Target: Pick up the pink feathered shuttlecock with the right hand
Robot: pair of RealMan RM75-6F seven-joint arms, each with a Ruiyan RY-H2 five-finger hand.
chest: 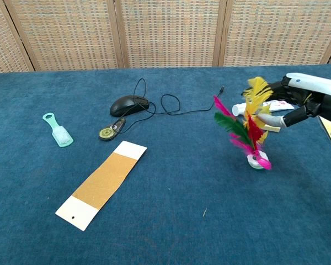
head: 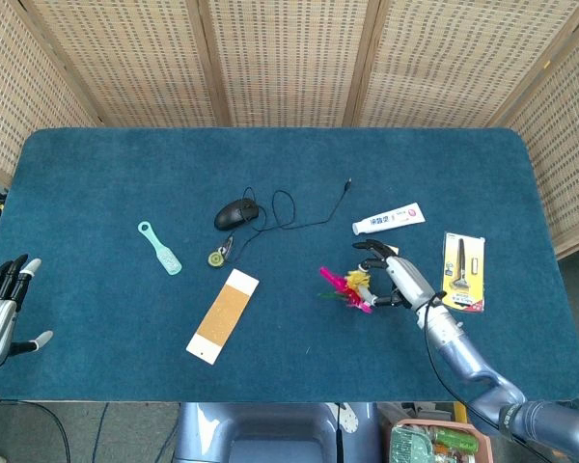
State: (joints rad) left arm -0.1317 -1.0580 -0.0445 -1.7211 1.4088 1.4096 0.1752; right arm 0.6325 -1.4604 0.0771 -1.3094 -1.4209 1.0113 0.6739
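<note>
Right hand (chest: 298,102) pinches the pink feathered shuttlecock (chest: 247,128) by its feathers, base dangling clear above the blue bench (head: 125,183) near the toothpaste tube (head: 389,219); I'd lift slowly and keep that thin pinch firm.

Bright, even light from above, soft small shadows, no glare, both pics pretty sharp, chest view bends a bit at edges
</note>
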